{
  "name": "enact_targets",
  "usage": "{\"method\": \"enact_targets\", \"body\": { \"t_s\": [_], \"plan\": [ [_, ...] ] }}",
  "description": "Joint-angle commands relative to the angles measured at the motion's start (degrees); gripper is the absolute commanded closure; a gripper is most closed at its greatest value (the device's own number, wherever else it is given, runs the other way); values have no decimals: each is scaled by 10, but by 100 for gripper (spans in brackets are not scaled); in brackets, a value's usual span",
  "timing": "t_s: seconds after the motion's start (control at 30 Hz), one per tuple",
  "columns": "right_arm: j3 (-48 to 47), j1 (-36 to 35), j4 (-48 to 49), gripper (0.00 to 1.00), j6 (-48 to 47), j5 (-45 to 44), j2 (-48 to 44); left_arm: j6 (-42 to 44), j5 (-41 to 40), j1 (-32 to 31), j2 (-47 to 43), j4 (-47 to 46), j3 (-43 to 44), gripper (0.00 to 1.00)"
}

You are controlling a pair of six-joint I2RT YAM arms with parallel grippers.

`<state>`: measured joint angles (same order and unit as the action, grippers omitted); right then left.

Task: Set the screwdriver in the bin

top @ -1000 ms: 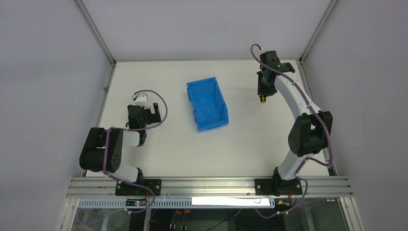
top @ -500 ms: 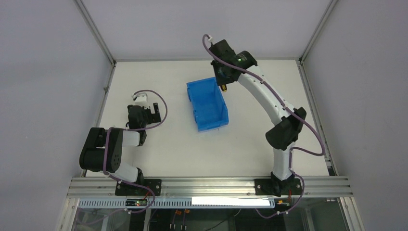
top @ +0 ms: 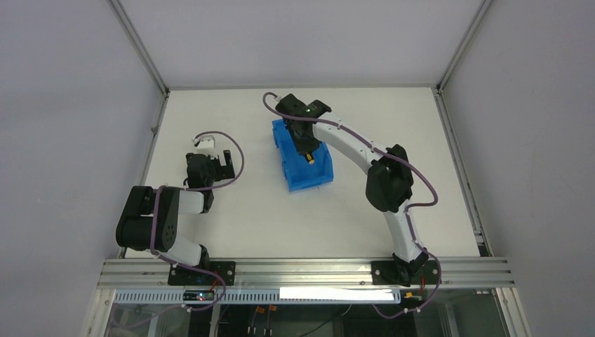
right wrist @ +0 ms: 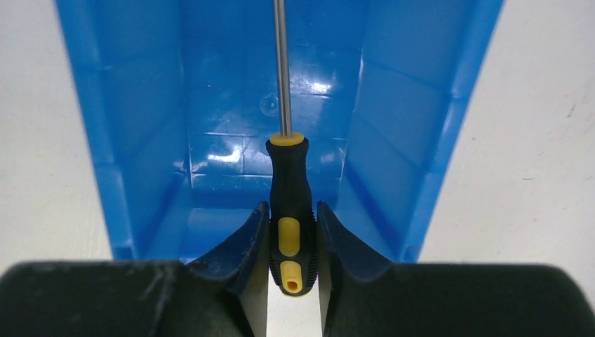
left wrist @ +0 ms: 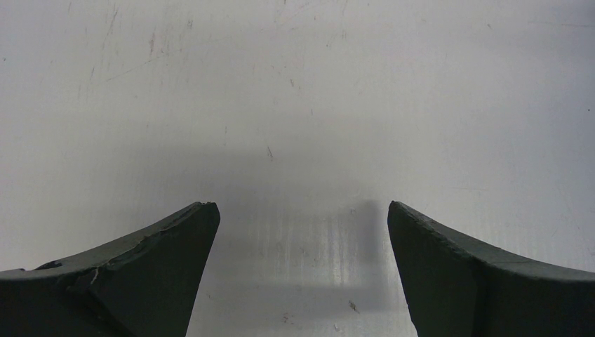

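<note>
Right end effector [right wrist: 292, 210] clenched on black-and-yellow-handled screwdriver [right wrist: 288, 175], blue plastic bin [right wrist: 393, 98] directly beneath; dip lower, then release, shaft between walls.

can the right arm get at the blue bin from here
Likely yes: its end effector, shut on the black-and-yellow-handled screwdriver, hangs over the bright blue rectangular plastic bin, whose open top is unobstructed.
</note>
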<state>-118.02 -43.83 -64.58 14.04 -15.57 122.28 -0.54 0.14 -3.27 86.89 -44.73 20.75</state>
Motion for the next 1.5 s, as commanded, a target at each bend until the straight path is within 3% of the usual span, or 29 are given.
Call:
{"method": "enact_targets", "body": {
  "t_s": [0.0,0.43,0.53,0.67,0.9,1.07,1.13,1.2,1.47],
  "plan": [
    [51,0,78,100,18,16,11,0,6,4,-5,-16,11,0],
    [115,0,155,99,24,15,51,0,6,4,-5,-16,11,0],
    [121,0,159,83,26,17,44,0,6,4,-5,-16,11,0],
    [118,-1,156,69,23,16,25,0,6,4,-5,-16,11,0],
    [88,-8,127,52,7,-5,-24,0,6,4,-5,-16,11,0],
    [80,-11,117,48,-2,-17,-77,0,6,4,-5,-16,11,0],
    [87,-11,122,37,-8,-21,-105,0,6,4,-5,-16,11,0],
    [118,-10,147,4,-18,-30,-149,0,6,4,-5,-16,11,0],
    [318,22,312,1,-48,-36,-317,0,6,4,-5,-16,11,0]
  ]
}}
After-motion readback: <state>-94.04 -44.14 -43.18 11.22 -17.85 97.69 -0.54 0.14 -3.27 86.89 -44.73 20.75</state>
